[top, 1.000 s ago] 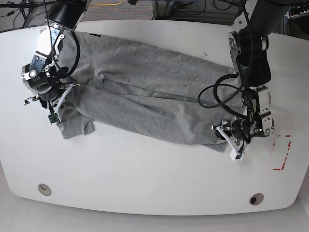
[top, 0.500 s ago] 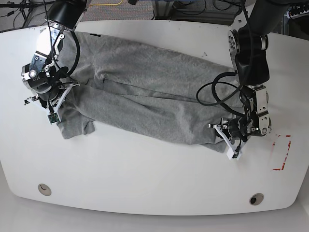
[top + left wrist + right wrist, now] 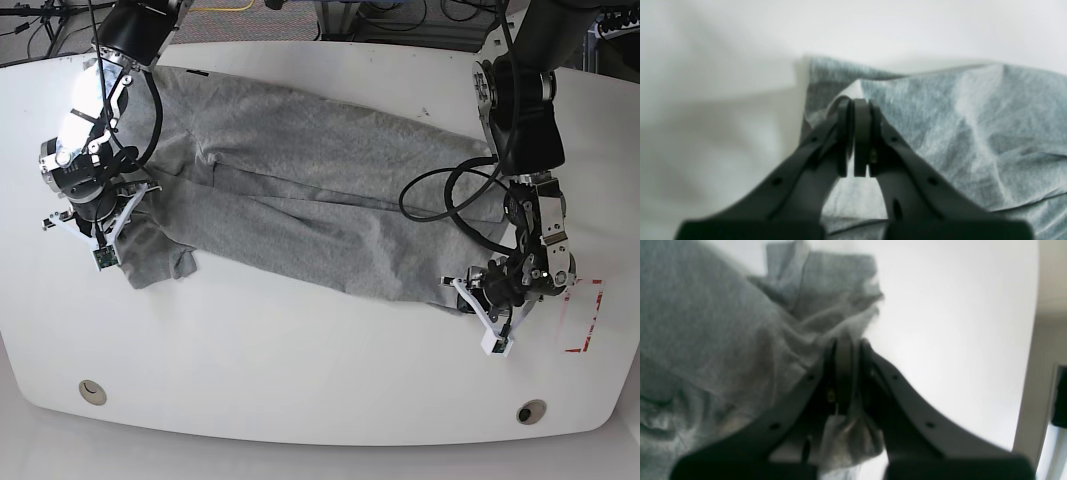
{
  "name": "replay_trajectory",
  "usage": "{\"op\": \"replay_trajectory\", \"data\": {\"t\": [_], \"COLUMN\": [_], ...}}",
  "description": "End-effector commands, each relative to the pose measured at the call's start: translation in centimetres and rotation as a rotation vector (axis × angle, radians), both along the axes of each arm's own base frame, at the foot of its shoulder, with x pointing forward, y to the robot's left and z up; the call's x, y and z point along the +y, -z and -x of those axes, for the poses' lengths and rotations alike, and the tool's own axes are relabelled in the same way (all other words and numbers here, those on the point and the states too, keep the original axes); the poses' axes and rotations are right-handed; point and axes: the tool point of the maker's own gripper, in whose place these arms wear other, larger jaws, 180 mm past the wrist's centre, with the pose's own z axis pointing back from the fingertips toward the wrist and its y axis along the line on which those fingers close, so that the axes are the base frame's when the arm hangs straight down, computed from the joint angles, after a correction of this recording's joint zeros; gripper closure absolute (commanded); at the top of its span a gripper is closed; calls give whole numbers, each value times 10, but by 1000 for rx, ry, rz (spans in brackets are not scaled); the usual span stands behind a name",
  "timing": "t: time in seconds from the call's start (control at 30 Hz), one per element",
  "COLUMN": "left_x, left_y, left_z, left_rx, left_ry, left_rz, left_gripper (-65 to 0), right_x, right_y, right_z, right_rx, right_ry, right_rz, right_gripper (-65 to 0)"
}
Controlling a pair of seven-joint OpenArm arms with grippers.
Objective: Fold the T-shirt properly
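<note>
Both pinching thin gray T-shirt (image 3: 300, 200) edges: left hand (image 3: 856, 110) at the hem corner, right hand (image 3: 848, 350) at bunched sleeve; uneven lifting risks slipping, skewing the fold.

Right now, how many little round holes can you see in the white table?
2. One round hole sits near the table's front edge on the base view's left, the other hole near the front edge on its right. The T-shirt may hide more.
</note>
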Motion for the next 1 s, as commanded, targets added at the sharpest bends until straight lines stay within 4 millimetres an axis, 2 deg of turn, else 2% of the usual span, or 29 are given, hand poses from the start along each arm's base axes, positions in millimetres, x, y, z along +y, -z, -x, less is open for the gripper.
{"op": "replay_trajectory", "data": {"t": [0.0,0.2,0.4,0.73,0.97], "left_x": [3,6,8,30,43], "left_y": [-35,-48,-70,-93,-108], "left_z": [-14,-8,-4,0,3], "left_rx": [-105,-123,-166,-226,-252], "left_ry": [0,4,6,-5,-13], "left_rz": [-15,-48,-85,-158,-206], "left_gripper": [0,0,0,0,0], "right_x": [-3,-6,-6,-8,-31], "right_y": [-26,-34,-45,-52,-51], "right_z": [-13,-17,-19,-17,-4], "right_rx": [-76,-80,-103,-119,-124], "right_ry": [-5,5,7,14,100], "right_rz": [30,40,57,67,51], "right_gripper": [-6,-6,-5,-5,-5]}}
